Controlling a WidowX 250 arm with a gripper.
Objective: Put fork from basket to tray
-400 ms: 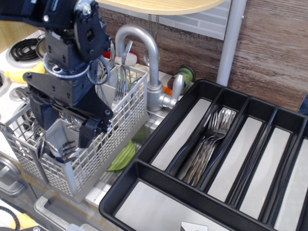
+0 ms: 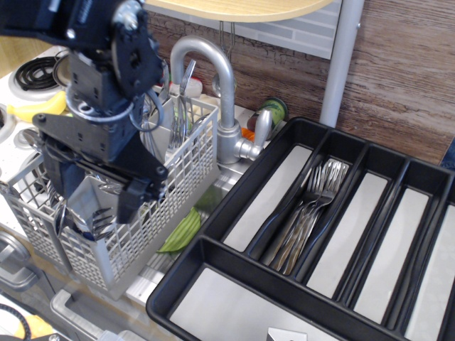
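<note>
The light grey mesh basket (image 2: 186,169) stands at the left beside the faucet. Steel forks (image 2: 182,106) stand upright in its back compartment, and more cutlery (image 2: 96,217) shows in the front compartment. My black gripper (image 2: 94,195) hangs over that front compartment. Its fingers (image 2: 132,202) are spread apart on either side of the cutlery tops, and I cannot see a firm hold on any piece. The black tray (image 2: 213,249) lies to the right with several forks (image 2: 313,206) lying in its second long compartment.
A steel faucet (image 2: 222,92) rises right behind the basket. A green vegetable (image 2: 181,231) lies between basket and tray. A stove burner (image 2: 35,71) and a banana (image 2: 32,110) are at far left. A grey post (image 2: 340,60) stands behind the tray.
The arm has hardly shifted and the gripper sits at the same height over the front compartment. Basket, forks and tray have not moved.
</note>
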